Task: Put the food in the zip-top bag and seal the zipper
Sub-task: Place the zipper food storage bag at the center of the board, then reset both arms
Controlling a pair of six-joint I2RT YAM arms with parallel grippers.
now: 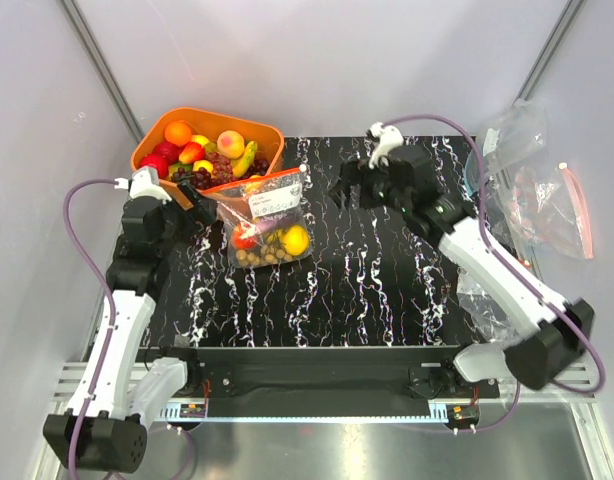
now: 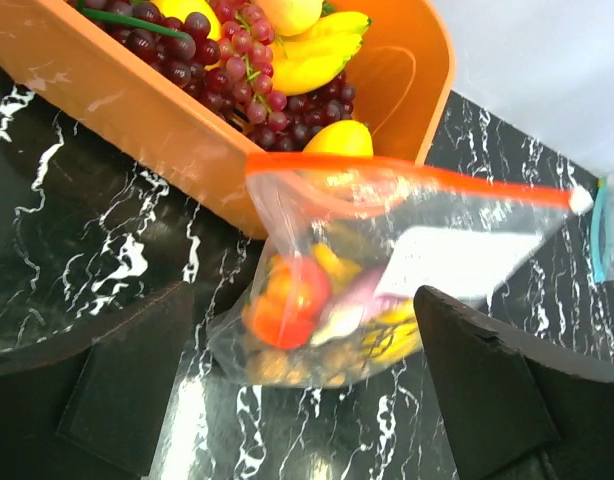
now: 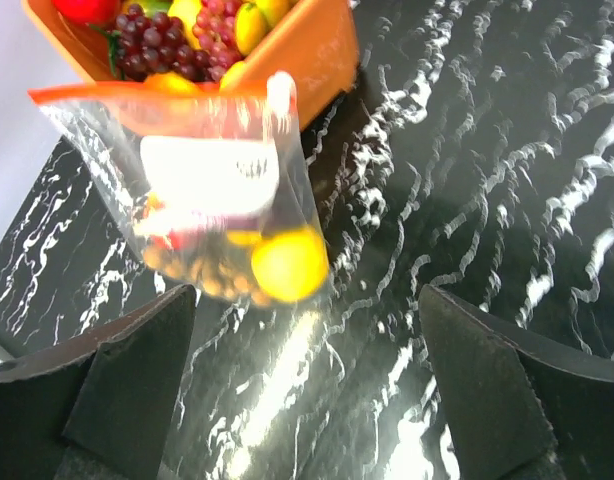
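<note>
The zip-top bag (image 1: pixel 270 222) stands on the black marbled table, its top leaning against the orange basket (image 1: pixel 152 140). Its orange-red zipper (image 1: pixel 255 181) runs across the mouth above a white label. Inside lies the food (image 1: pixel 295 240): a yellow lemon, a red fruit and brown grapes. My left gripper (image 1: pixel 192 213) is open just left of the bag, not touching it. My right gripper (image 1: pixel 349 187) is open to the bag's right, well apart from it. The left wrist view shows the bag (image 2: pixel 387 290) and zipper (image 2: pixel 427 182) beyond my open gripper (image 2: pixel 307 400). From the right wrist, bag (image 3: pixel 217 200) and zipper (image 3: pixel 137 93) lie ahead of that gripper (image 3: pixel 307 390).
The orange basket holds grapes, bananas and other fruit (image 2: pixel 257 80) right behind the bag. Several spare clear bags (image 1: pixel 542 195) lie off the table's right edge, one with a pink-red strip (image 1: pixel 579 210). White walls close in the back and sides.
</note>
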